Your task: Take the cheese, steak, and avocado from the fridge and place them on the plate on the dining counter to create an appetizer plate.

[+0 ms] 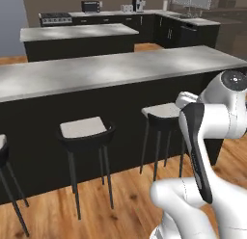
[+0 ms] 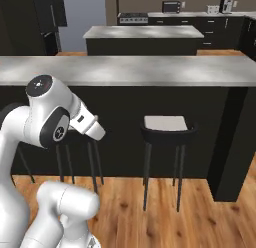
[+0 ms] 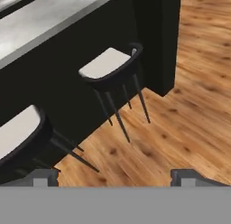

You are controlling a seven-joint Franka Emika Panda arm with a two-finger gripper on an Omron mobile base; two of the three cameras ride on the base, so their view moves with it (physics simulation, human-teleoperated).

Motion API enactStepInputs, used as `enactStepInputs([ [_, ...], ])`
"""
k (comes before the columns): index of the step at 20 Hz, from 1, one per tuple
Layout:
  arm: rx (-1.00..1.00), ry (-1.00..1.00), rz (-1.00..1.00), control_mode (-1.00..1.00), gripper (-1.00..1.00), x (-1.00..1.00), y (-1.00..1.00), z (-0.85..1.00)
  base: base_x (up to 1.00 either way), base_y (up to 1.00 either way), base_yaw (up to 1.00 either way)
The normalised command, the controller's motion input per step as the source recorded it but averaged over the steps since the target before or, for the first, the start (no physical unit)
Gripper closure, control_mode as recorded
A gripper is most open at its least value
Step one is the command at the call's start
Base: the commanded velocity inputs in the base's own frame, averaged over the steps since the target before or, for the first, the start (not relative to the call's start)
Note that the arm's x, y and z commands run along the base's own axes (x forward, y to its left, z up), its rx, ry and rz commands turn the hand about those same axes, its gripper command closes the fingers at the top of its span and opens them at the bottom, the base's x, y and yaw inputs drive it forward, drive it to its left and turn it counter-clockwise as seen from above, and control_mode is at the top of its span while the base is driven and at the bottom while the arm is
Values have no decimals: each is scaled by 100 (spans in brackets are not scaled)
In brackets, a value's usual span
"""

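Note:
The dining counter (image 1: 120, 69) with its pale grey marbled top and black base runs across in front of me, also seen in the right base view (image 2: 130, 69) and at the top left of the hand view (image 3: 45, 15). My gripper (image 3: 116, 178) is open with nothing between its fingers and looks down at the wood floor beside the counter's base. The arm is folded close to the base, short of the counter. The cheese, steak, avocado and plate are out of view, but the dark fridge shows at the back left of the right base view.
Black stools with grey seats (image 1: 84, 129) (image 1: 161, 112) (image 2: 167, 124) (image 3: 110, 65) stand along the counter's near side. A shorter island (image 1: 77, 33) (image 2: 142, 32) sits behind it. Dark back-wall cabinets carry small appliances (image 1: 91, 6). Wood floor (image 3: 189, 83) lies past the counter's end.

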Motion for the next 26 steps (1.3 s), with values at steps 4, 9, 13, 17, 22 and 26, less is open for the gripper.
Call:
enactStepInputs([
  [4, 0, 0, 0, 100, -100, 0, 0, 0, 11, -100, -5],
  [9, 0, 0, 0, 100, -100, 0, 0, 0, 19, -100, 0],
  [13, 0, 0, 0, 100, -100, 0, 0, 0, 23, -100, 0],
  [17, 0, 0, 0, 100, -100, 0, 0, 0, 29, -100, 0],
  [22, 0, 0, 0, 100, -100, 0, 0, 0, 58, -100, 3],
  [26, 0, 0, 0, 100, -100, 0, 0, 0, 64, -100, 14],
])
